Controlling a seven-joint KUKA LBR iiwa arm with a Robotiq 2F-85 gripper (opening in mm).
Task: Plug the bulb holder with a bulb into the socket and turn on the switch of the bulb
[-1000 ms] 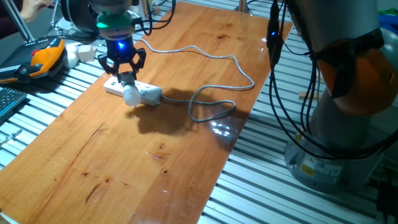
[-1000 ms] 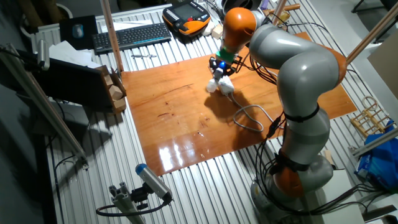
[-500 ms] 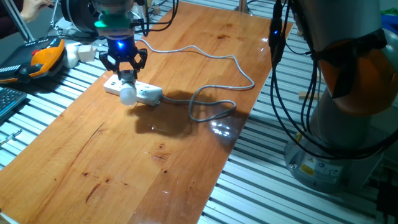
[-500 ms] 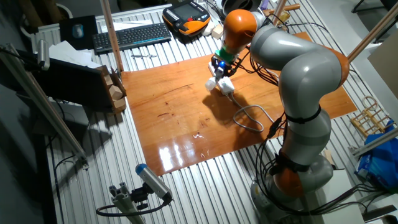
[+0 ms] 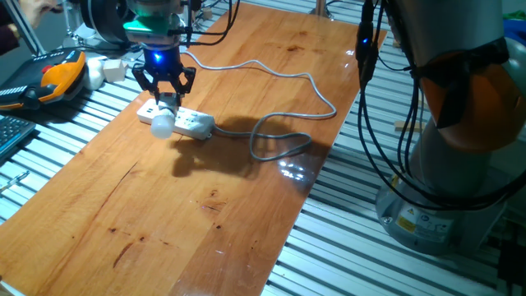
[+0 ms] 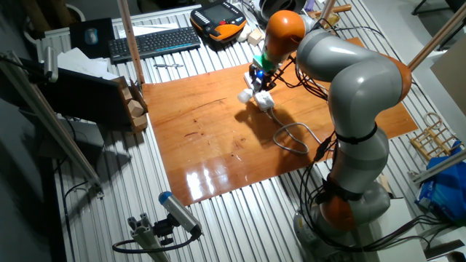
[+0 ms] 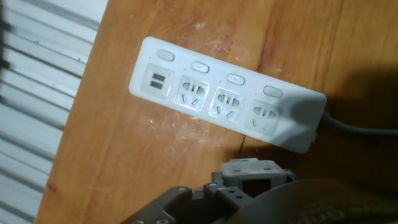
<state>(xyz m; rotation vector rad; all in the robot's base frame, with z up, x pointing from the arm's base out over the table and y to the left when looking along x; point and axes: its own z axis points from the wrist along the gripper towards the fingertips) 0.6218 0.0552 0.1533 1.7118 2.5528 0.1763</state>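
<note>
End effector [image 5: 165,92] grips the holder [image 5: 168,104], bulb [image 5: 162,124] hanging over the socket [image 5: 176,120]; if its pins miss the outlet, the socket may skid across the tabletop [image 5: 205,181].

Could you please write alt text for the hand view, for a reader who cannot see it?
A white socket strip lies flat on a wooden table, seen from directly above, showing three empty outlets, four buttons and a USB panel. Its grey cable exits right; the bulb holder, held in the gripper, shows at the bottom edge.

Glossy wooden table [image 5: 205,205] on ribbed metal bench [image 6: 240,211]; keyboard [image 6: 153,42] behind.
</note>
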